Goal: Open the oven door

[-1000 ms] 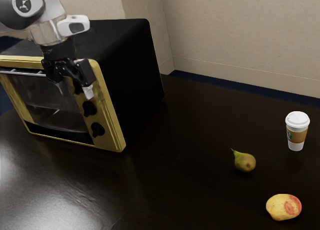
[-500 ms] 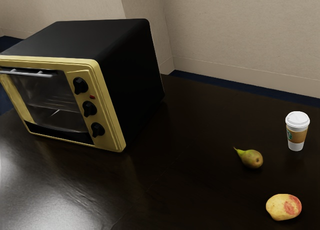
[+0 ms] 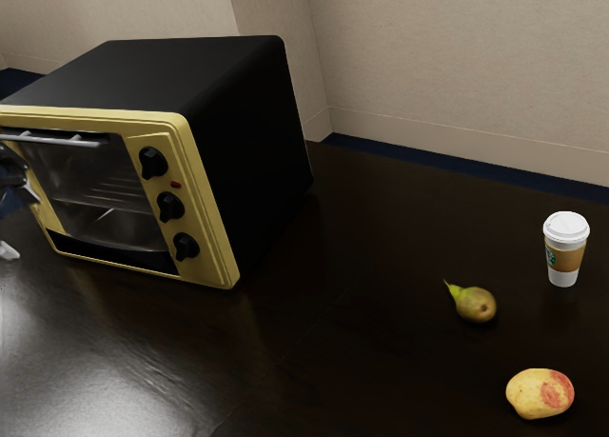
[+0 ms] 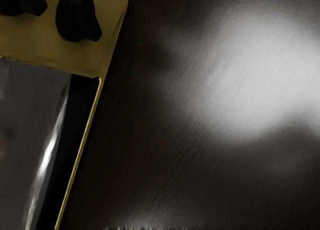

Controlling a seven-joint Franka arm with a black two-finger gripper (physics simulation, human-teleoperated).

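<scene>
Beige walls (image 3: 419, 66) stand behind a dark, glossy table (image 3: 314, 361) in the exterior view; on it sits a black oven (image 3: 238, 123) with a gold front, its glass door (image 3: 95, 189) apparently shut, the handle (image 3: 57, 140) along the top; the gripper (image 3: 13, 177) is partly in at the exterior view's left edge, near the door, open or closed I cannot tell; a pear (image 3: 475, 305) lies between the oven and a lidded cup (image 3: 565, 247), a yellow-red fruit (image 3: 540, 393) near the pear.

The wrist view shows the glass, two black knobs and the gold frame (image 4: 95, 57) beside the tabletop.
</scene>
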